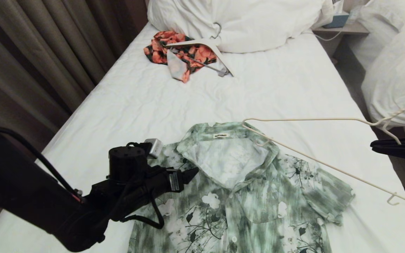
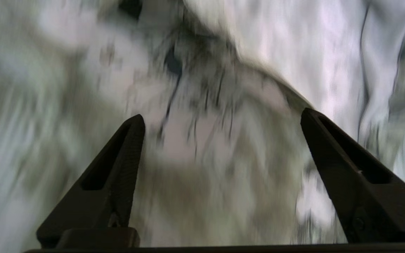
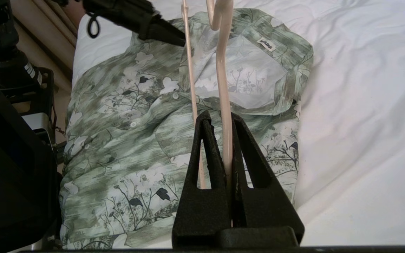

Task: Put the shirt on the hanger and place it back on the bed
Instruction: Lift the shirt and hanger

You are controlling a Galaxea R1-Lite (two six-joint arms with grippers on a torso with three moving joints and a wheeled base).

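You have bare sheet on the bed (image 1: pixel 146 105) beyond the shirt (image 1: pixel 244 196). The hanger (image 1: pixel 314 140) crosses above the shirt's right shoulder, blocking descent there.

Bedroom: white-sheeted bed (image 1: pixel 195 102), duvet (image 1: pixel 244 21), curtains (image 1: pixel 40 45).

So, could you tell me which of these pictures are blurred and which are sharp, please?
Left wrist view: the shirt is smeared with motion blur, while the open left claw stays crisp. Right wrist view: sharp, with the right claw shut on the hanger. Head view: clear, in dim warm light.
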